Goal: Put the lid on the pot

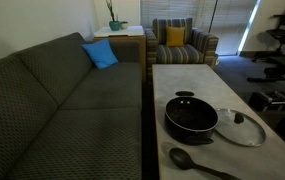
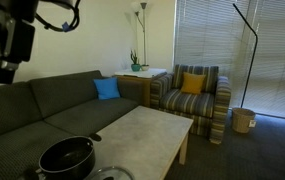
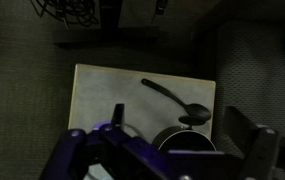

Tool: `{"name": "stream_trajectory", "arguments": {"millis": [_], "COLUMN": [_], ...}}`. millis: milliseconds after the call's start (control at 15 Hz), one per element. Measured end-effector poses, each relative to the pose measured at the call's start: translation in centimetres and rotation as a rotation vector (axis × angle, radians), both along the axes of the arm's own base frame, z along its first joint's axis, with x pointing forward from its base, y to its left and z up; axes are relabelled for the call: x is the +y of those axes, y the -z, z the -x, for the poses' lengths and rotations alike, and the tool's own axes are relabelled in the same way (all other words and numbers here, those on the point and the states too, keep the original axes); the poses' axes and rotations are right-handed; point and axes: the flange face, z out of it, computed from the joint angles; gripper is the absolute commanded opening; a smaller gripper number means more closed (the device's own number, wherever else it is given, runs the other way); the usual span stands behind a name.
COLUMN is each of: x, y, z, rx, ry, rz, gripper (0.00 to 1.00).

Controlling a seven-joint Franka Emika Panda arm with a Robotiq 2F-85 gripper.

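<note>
In an exterior view the black spoon [image 1: 182,157] lies at the near left of the pale desk [image 1: 177,80], bowl to the left and handle running off to the right. Just beyond it sits the pot [image 1: 191,117], open side up. One short handle shows on its far edge, so its handle line seems to run along the desk's length. Right of the pot, just beside it and perhaps touching its rim, the lid [image 1: 242,128] lies flat with its small black knob uppermost. Being round, it has no long axis, and only the knob gives it a direction: straight up. The gripper [image 2: 7,55] hangs high in the upper left of an exterior view, well above the desk and well apart from both things. The wrist view shows its fingers [image 3: 72,150] spread with nothing between them. Several things could go wrong from here. The knob is a small target, so a descent slightly off centre could press on glass instead of closing round it. A weak pinch could let the lid tip and knock the pot's rim or shove the pot. A low sweep could catch the spoon.
</note>
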Motion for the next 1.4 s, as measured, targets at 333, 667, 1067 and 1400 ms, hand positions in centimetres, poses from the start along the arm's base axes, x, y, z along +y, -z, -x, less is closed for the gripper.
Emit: {"name": "stream_trajectory", "arguments": {"millis": [333, 667, 1067, 1400], "x": [-0.3, 0.4, -0.4, -3.0], "y": [1.0, 1.0, 4.2, 9.5], "z": [-1.4, -1.8, -4.0, -5.2], "rx": [0.024, -0.009, -0.183, -0.216], "ry": [0.001, -0.008, -0.049, -0.046], "rz": [-0.005, 0.018, 0.132, 0.132], "gripper": [1.0, 1.0, 1.0, 1.0]}}
